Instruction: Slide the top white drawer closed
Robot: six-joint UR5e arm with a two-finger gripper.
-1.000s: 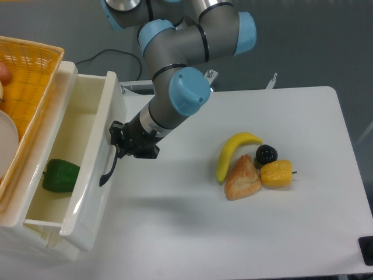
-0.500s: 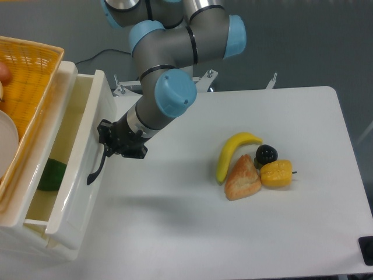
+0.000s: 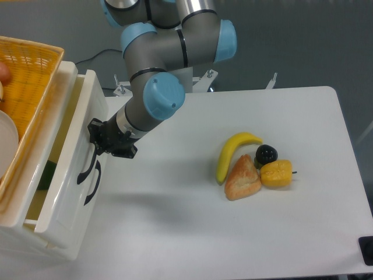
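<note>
— Where is the arm?

— The arm [image 3: 169, 52] comes down from the top edge, its grey links and blue joint caps folded over the table [image 3: 262, 233]. The last blue cap sits above the forearm, and the forearm slants down and to the left, toward the cabinet [image 3: 58, 242].

— And its end?

— The gripper [image 3: 96, 135], black, is pressed against the front panel of the drawer [image 3: 73, 175], at the top end of the dark curved handle [image 3: 87, 172]. Its fingers are nearly closed.

— Where does the drawer stand?

— At the left side, in the white cabinet. It is nearly in: only a narrow gap shows between its front panel and the cabinet top, and a bit of something green [image 3: 46, 175] shows down inside that gap. A second dark handle [image 3: 93, 185] shows just beside the first, lower on the front.

— What is on top of the cabinet?

— A yellow basket [image 3: 32, 76], at the left edge, with something white and round inside it, cut off by the frame.

— And on the table?

— Well apart from the gripper, to the right, a small cluster: a banana [image 3: 230, 154], a wedge of bread [image 3: 242, 179] touching it, a yellow pepper [image 3: 275, 173] and a small black fruit [image 3: 267, 154] just above the pepper.
</note>
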